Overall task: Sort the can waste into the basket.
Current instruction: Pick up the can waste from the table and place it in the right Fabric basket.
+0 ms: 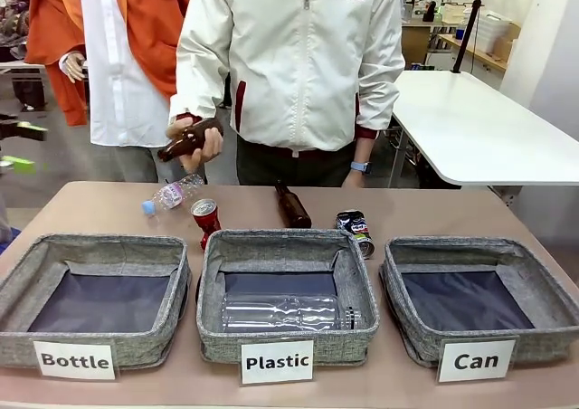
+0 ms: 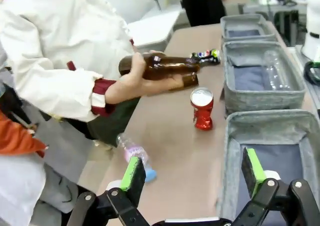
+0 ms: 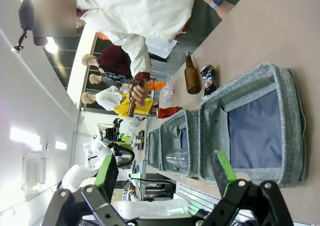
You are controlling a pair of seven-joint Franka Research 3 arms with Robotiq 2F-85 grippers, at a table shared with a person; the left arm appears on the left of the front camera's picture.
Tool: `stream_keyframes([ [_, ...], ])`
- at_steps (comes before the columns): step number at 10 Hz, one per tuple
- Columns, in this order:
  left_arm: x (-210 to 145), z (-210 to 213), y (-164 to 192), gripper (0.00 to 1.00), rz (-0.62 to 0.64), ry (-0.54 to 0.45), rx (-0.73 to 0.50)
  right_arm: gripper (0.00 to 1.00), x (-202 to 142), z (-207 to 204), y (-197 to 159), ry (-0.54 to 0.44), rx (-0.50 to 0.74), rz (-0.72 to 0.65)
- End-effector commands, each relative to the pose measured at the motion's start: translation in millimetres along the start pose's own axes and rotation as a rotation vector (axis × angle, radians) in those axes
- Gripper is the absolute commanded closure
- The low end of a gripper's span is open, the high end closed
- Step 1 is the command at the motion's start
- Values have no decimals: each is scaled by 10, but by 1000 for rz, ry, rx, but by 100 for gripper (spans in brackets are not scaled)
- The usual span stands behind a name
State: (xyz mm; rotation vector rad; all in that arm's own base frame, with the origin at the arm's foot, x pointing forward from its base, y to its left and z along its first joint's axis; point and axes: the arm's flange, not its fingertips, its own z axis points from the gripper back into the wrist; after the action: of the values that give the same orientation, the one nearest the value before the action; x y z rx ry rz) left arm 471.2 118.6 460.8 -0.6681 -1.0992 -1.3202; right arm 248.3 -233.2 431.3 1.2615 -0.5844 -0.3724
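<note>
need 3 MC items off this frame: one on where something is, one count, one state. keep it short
1. Where is the red can?
A) inside a basket
B) standing on the table behind the Plastic basket
C) on the floor

2. How many brown bottles are there?
A) one
B) two
C) four

3. The left tool is:
A) open
B) shut on the red can
C) shut on a bottle

Key: 1B, it stands just past that basket's far rim. 2B, one is in the person's hand, one lies on the table. 3A, its green pads stand apart with nothing between them.
</note>
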Motion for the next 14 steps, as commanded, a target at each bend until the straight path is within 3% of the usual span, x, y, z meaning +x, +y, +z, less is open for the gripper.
stream_keyframes([
  [1, 11, 256, 106, 0, 28, 31, -85, 0, 27, -7, 1, -14, 27, 25],
  [4, -281, 1217, -404, 0, 61, -89, -71, 0, 27, -7, 1, -14, 27, 25],
  [5, -405, 1452, -712, 0, 64, -81, 21, 0, 27, -7, 1, -14, 27, 25],
  [6, -536, 1620, -1030, 0, 48, -107, 75, 0, 27, -7, 1, -14, 27, 25],
  [8, -781, 1699, -1318, 0, 51, -157, 151, 0, 27, -7, 1, -14, 27, 25],
  [10, -863, 1710, -1369, 0, 57, -169, 164, 0, 27, -7, 1, -14, 27, 25],
  [14, -750, 1609, -1119, 0, 59, -125, 126, 0, 27, -7, 1, -14, 27, 25],
])
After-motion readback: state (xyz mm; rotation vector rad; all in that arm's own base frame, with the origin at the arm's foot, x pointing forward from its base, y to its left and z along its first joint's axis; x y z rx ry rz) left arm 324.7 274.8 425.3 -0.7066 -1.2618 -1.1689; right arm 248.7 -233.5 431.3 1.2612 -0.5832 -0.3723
